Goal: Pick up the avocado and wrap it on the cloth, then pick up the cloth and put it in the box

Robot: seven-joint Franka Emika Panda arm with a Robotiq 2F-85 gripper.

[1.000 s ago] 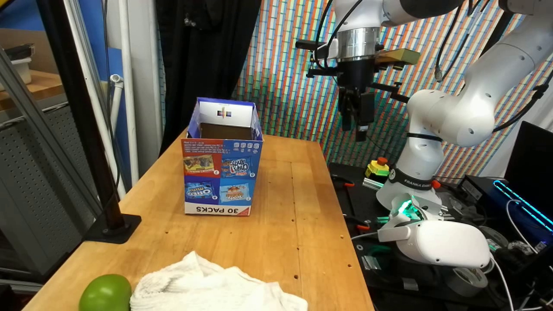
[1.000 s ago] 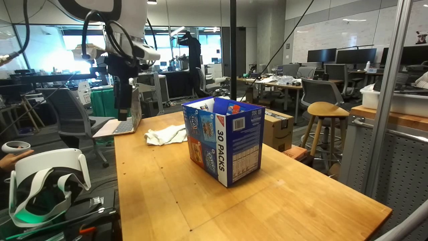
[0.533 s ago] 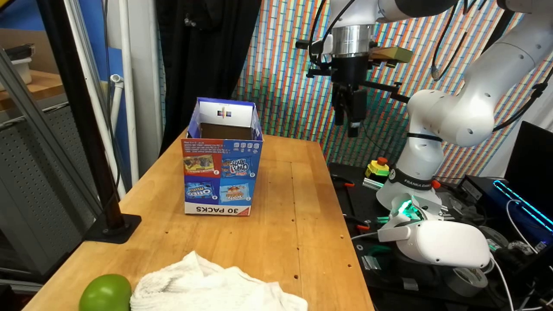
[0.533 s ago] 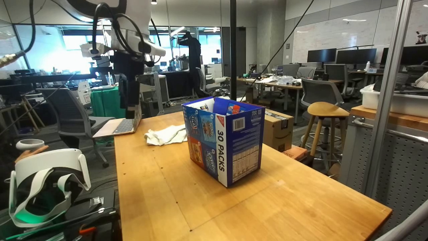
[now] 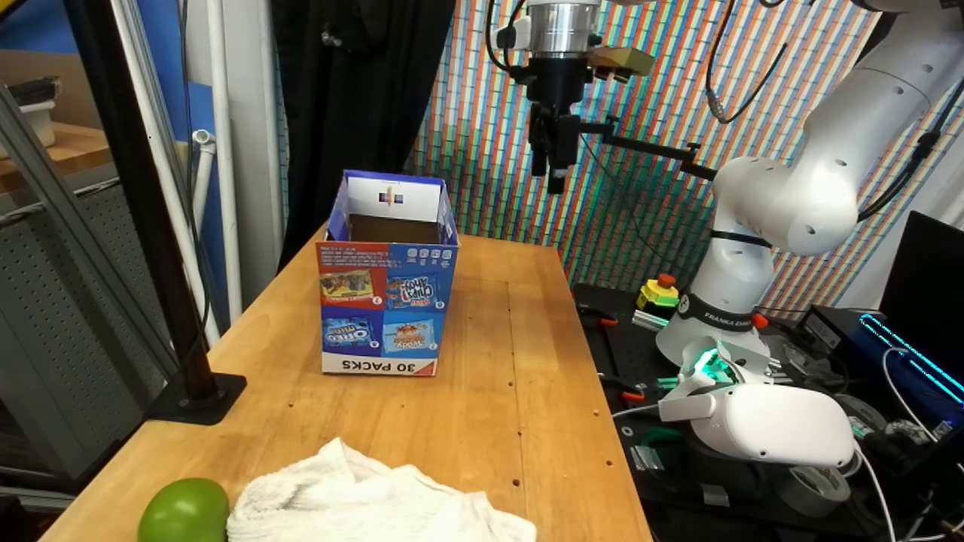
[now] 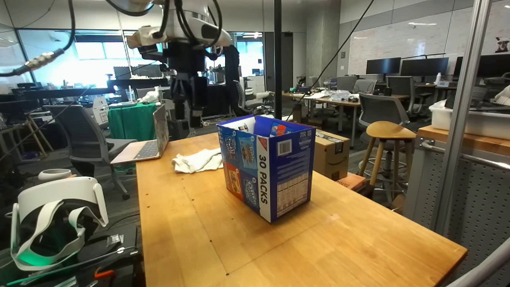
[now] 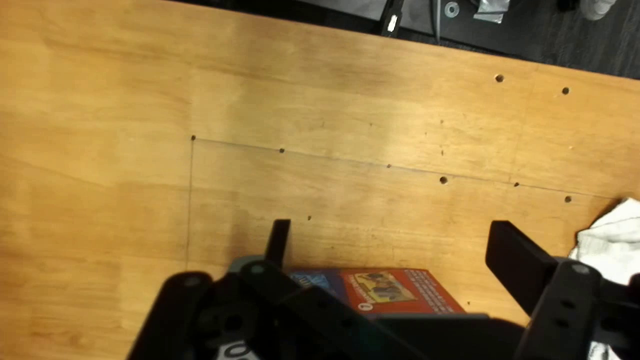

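A green avocado (image 5: 184, 512) lies at the bottom left in an exterior view, beside the white cloth (image 5: 376, 500). It does not show in the wrist view. The cloth lies crumpled on the table, also in an exterior view (image 6: 199, 160) and at the right edge of the wrist view (image 7: 615, 245). A blue and red snack box (image 5: 384, 309) stands on the table, open at the top; it also shows in an exterior view (image 6: 295, 171). My gripper (image 7: 390, 225) is open and empty, high above the table near the box, also in both exterior views (image 5: 548, 181) (image 6: 188, 118).
The wooden table (image 5: 482, 429) has a black post (image 5: 197, 395) on a base plate at one edge. An open laptop (image 6: 147, 150) is at the table's far end. A white headset (image 5: 783, 425) sits off the table by the arm's base.
My gripper has moved up and to the left in an exterior view, and up and to the right in an exterior view, nearer the box. The avocado, cloth and box have not moved.
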